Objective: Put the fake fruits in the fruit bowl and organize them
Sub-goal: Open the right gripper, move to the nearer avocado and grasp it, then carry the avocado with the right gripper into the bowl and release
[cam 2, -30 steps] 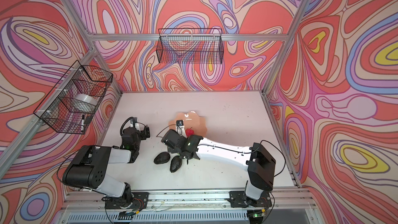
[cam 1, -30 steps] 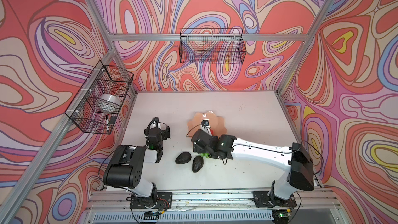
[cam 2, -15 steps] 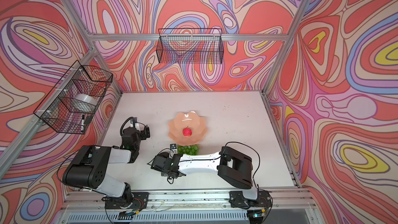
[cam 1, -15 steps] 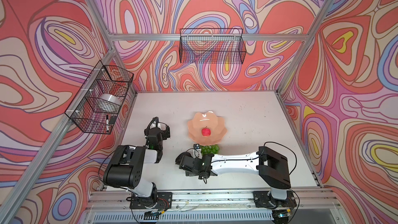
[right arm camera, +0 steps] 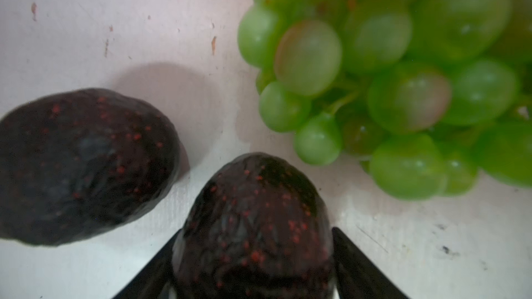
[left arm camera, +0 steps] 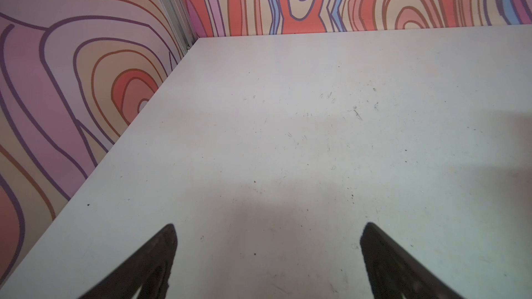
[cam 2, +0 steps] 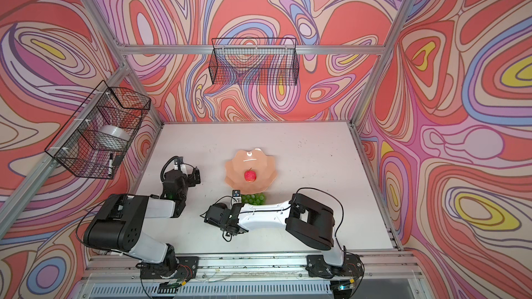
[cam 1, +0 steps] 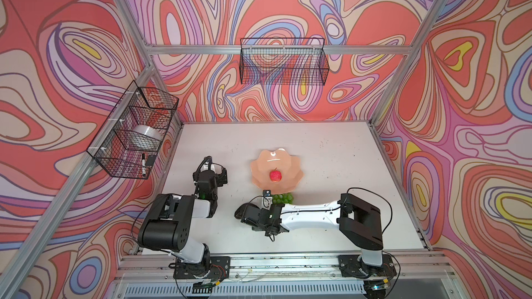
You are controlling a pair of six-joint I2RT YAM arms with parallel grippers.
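The peach-pink fruit bowl (cam 1: 293,165) (cam 2: 269,165) stands mid-table with the red apple (cam 1: 275,175) (cam 2: 250,175) inside. The green grapes (cam 1: 283,198) (cam 2: 254,198) (right arm camera: 403,81) lie on the table against the bowl's near rim. My right gripper (cam 1: 241,214) (cam 2: 209,216) (right arm camera: 254,234) is low at the table left of the grapes. Its two fingers press both sides of a dark avocado (right arm camera: 253,225) that rests on the table. The other avocado (right arm camera: 83,165) lies just beside it. My left gripper (cam 1: 221,175) (cam 2: 195,176) (left arm camera: 267,231) is open over bare table, holding nothing.
A black wire basket (cam 1: 283,61) hangs on the back wall. Another wire basket (cam 1: 135,133) on the left wall holds a tape roll and a marker. Aluminium frame posts and a rail edge the white table (cam 1: 331,151).
My right arm swung from over the bowl down to the avocados near the front. Its jaws narrowed around one avocado. The left arm stayed still.
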